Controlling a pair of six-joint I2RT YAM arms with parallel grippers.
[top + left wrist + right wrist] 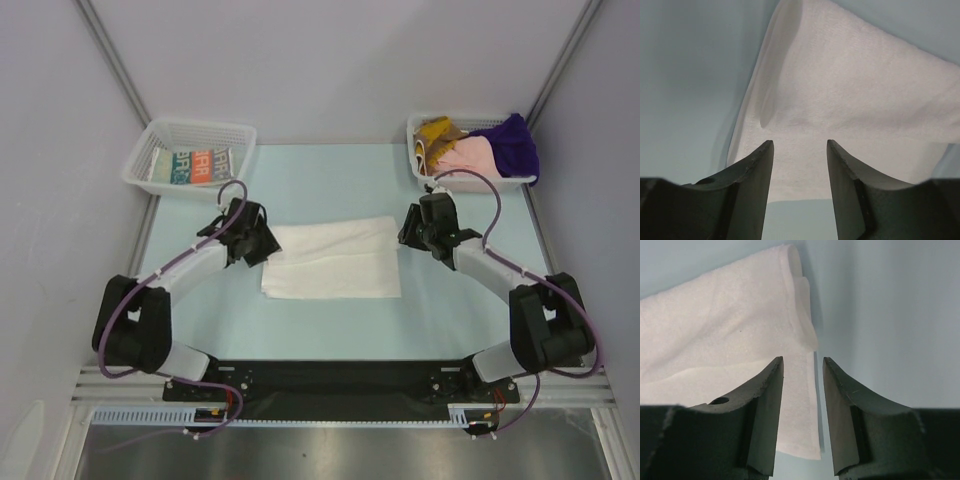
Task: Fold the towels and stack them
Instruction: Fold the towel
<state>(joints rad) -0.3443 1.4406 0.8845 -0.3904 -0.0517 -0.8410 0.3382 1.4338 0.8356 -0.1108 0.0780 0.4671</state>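
A white towel lies on the table between my two arms, its far part folded over the near layer. My left gripper hovers at the towel's left edge and stands open. In the left wrist view the towel spreads beyond the left gripper, with nothing between the fingers. My right gripper is at the towel's right edge, also open. In the right wrist view the towel's folded corner and lower layer show past the empty right gripper.
A white mesh basket at the back left holds a folded orange-teal-white print towel. Another basket at the back right holds mustard, pink and purple towels in a loose heap. Grey walls enclose the table.
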